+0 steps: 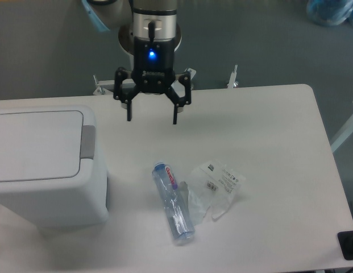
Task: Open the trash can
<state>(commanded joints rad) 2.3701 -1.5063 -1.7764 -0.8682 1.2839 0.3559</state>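
Observation:
The trash can (pixel 42 165) is a large white boxy bin at the left of the table, its flat lid down. Its grey button tab (pixel 88 142) sits on the right edge of the lid. My gripper (pixel 152 120) hangs open above the table, up and to the right of the tab, with nothing between its fingers. A blue light glows on its body.
A clear plastic bottle (pixel 173 202) lies on the white table (pixel 267 142) right of the bin, next to a crumpled clear wrapper (pixel 215 186). The arm's base (pixel 148 34) stands behind the table's far edge. A dark object (pixel 348 245) sits at the lower right corner.

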